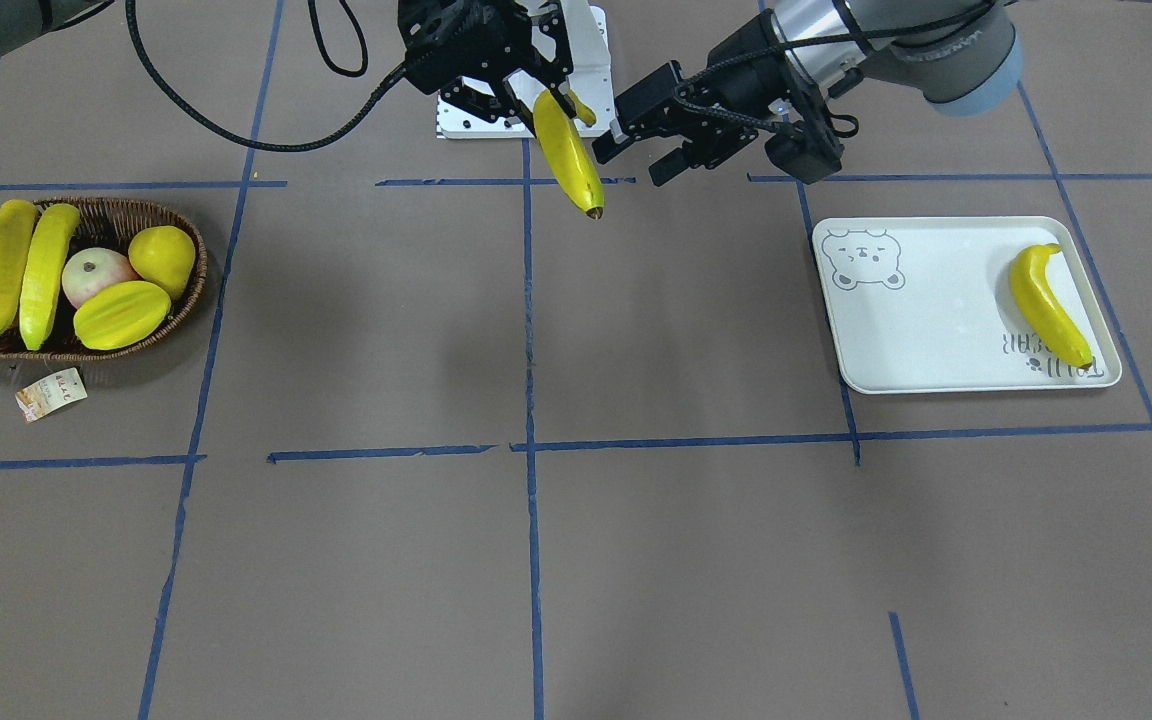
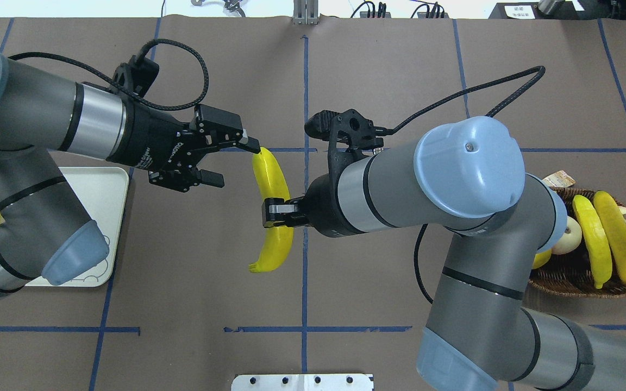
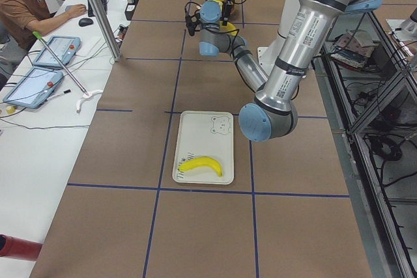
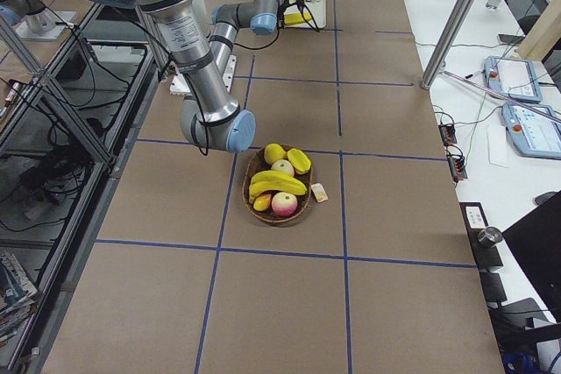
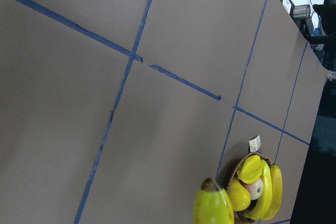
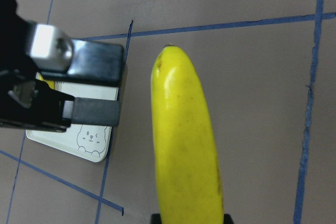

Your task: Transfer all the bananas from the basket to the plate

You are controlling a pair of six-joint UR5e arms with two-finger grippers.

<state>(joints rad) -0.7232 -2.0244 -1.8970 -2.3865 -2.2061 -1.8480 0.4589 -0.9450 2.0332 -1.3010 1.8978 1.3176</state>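
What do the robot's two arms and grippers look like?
Both arms, the left arm and the right arm, are grey tubes with light blue joint caps and silver wrist bands. The left gripper and right gripper are black and two-fingered; the left one bears white lettering. A black braided cable runs to each wrist.

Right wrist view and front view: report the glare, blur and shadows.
Right wrist view: a pale sheen on the held banana; the left hand looms close and soft-edged, its metal glaring white. Front view: even light, only faint blurred shadows on the table under the arms.
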